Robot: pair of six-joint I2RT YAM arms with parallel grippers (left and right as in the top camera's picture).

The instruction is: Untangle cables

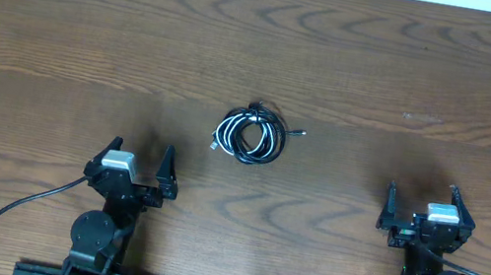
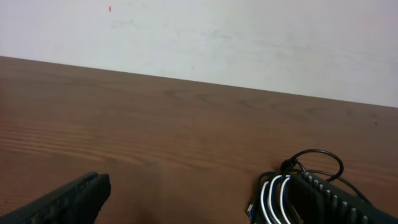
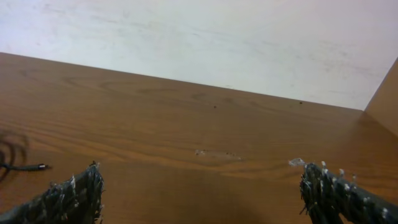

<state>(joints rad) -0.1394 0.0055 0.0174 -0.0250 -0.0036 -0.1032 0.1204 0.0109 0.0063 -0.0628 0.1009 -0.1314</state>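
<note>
- The left fingers (image 2: pixel 71 198) are spread wide apart and hold nothing.
- The right fingers (image 3: pixel 336 194) are spread wide too, and nothing sits between them.
- Both pairs are raised above the surface, by its near side. They are well apart from each other, with brown wood between them.
- The black cable (image 1: pixel 273 145) and the white cable (image 1: pixel 222 135) lie wound together in one small round bundle. It rests in the middle of the surface, out in front of the fingers and a bit nearer the left pair.
- No finger touches the bundle.
- A small plug end (image 1: pixel 299 133) pokes out of the bundle toward the right side.
- There is open wood all around the bundle. The far edge and the left edge are well away from it.
- A white wall (image 2: pixel 249 37) stands behind the far edge.
</note>
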